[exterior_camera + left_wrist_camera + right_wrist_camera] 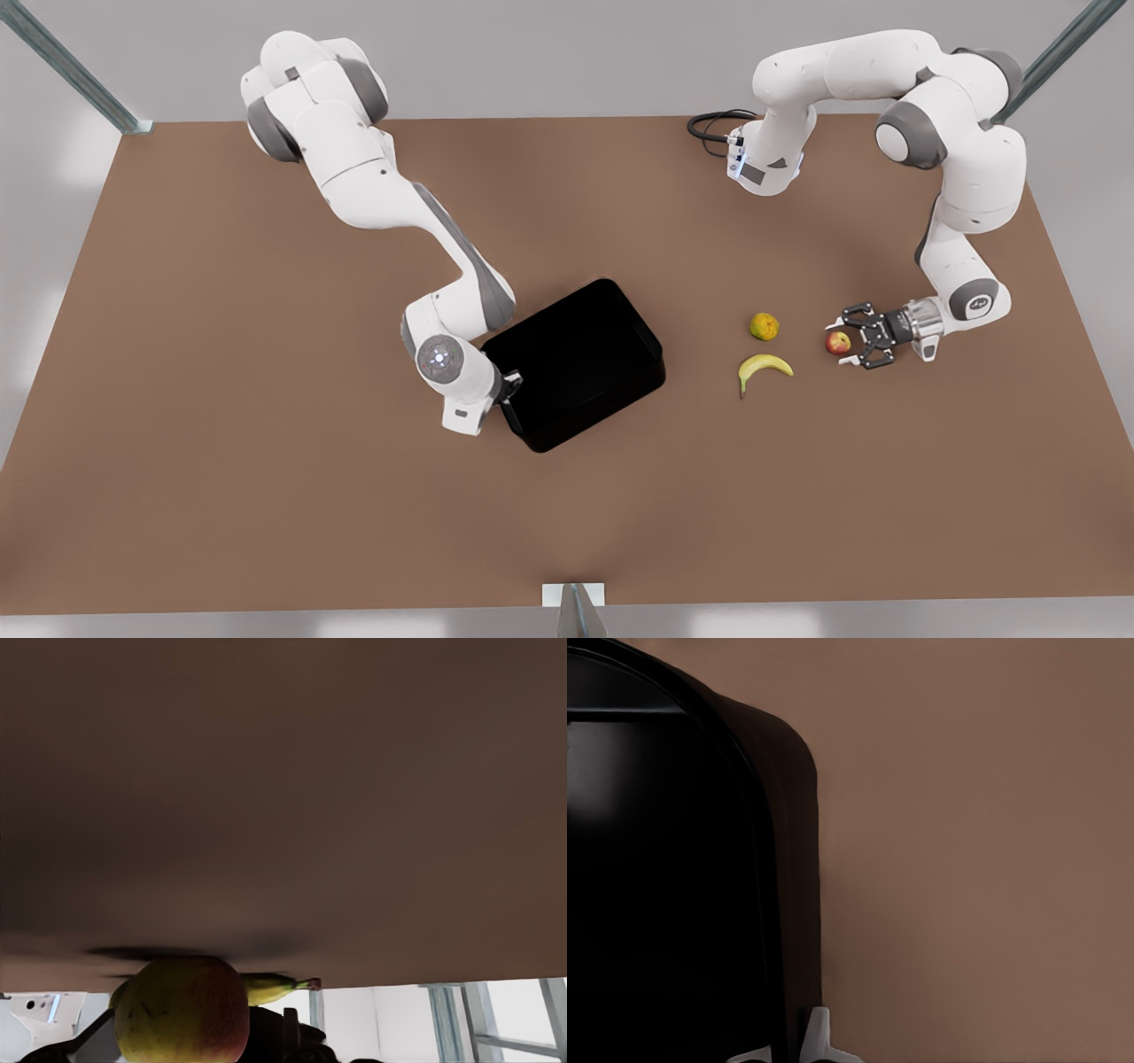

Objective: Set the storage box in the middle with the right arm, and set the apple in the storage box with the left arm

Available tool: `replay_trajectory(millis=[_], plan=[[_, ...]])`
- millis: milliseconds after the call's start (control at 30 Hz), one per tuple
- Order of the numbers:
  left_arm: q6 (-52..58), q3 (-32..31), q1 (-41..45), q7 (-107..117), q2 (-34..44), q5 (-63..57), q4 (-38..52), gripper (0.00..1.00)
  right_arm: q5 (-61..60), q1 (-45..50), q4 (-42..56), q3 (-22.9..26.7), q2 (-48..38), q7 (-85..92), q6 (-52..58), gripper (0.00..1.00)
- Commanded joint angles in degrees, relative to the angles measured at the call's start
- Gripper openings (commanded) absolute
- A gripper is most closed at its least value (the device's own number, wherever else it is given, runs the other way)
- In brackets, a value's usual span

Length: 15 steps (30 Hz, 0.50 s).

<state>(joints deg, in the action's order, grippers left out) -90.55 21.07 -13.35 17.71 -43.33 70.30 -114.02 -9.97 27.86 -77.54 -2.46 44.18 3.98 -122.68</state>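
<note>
The glossy black storage box [576,359] lies near the table's middle, turned at an angle. My right gripper [511,385], on the arm at the front view's left, is shut on the box's left wall near its middle. In the right wrist view one pale fingertip [818,1035] presses the outside of that wall [784,904]. The red apple [836,342] rests on the table at the front view's right. My left gripper [846,340] lies low and sideways with its fingers open on either side of the apple. The apple [182,1010] looms close in the left wrist view.
A round green-orange fruit [764,326] and a yellow banana [762,368] lie between the box and the apple. The banana [270,988] peeks from behind the apple in the left wrist view. Brown table [266,496] stretches wide toward the front.
</note>
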Motion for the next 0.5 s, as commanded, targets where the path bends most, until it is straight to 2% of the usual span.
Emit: replay_trajectory(millis=[0,33,133,167,200,367,400,467], plan=[[0.02,0.02,-0.01,-0.04,0.0,0.37,0.03,0.82,0.13,0.0,0.02,0.0,0.11,-0.12,-0.02,0.21],[-0.06,-0.07,-0.01,-0.04,-0.17,1.25,0.03,0.82,0.22,0.0,-0.16,0.0,0.2,-0.03,-0.02,1.0],[-0.06,-0.07,-0.01,-0.83,-0.61,2.21,-0.23,0.81,0.31,0.0,-0.07,0.0,-0.06,0.76,0.07,1.0],[0.02,-0.07,-0.01,-0.83,-0.61,2.3,-0.41,0.77,0.31,0.0,-0.07,0.0,-0.15,0.76,0.07,1.0],[0.02,-0.07,-0.01,-0.83,-0.61,2.39,-0.41,0.67,0.39,0.0,0.02,0.0,-0.15,0.85,0.07,1.0],[0.29,-0.07,-0.01,-1.27,-0.96,3.44,-0.85,0.53,0.66,-0.09,1.42,0.61,-2.25,0.33,2.44,1.0],[0.37,-0.07,-0.01,-1.27,-1.31,3.44,-0.85,0.49,0.66,-0.09,1.51,0.7,-4.54,0.24,5.77,1.0],[0.55,-0.07,-0.01,-1.27,-1.32,3.53,-0.85,0.37,0.75,-0.17,1.78,6.58,-14.28,0.15,24.38,1.0]])
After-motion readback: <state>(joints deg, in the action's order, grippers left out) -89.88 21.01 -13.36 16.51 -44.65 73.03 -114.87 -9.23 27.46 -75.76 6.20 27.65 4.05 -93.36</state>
